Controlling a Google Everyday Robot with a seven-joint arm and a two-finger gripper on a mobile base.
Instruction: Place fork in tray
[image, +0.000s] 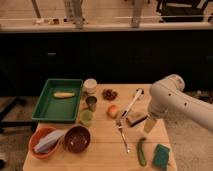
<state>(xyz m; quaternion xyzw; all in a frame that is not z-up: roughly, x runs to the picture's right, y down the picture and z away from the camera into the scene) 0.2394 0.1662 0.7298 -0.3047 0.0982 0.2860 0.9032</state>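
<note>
Nearest first: the front lip of the worktop (102, 152) is cut off at the bottom of the view. Close to that edge lie a green sponge (161, 156) and a green cucumber (141, 151), both on the near side of the end effector (149, 125).

The end effector hangs from the white arm (175, 100) over the worktop's right margin, with its jaws spread wide and closed on nothing. The fork (121, 136) lies flat just to its left, near it but apart, and bare wood runs on leftward from there.

Right beside the end effector sits a brown block (135, 119); I cannot tell whether they touch. Beyond the block a white-handled utensil (132, 102) slants away, with an orange fruit (113, 111) to its left.

Now the containers. Far left and nearer, the orange bowl (35, 147) holds something pale, which is hard to identify. The dark bowl (77, 138) sits next to it, its inside too dim to read.

Three cups line up between the end effector and the tray (50, 107): a green cup (86, 117), a metal cup (91, 103) and a white cup (90, 86). The tray lies well to the left and carries one yellow item (63, 94).

Farthest off, a reddish-brown cluster (109, 94) is unclear. The arm runs out of view at the right.
</note>
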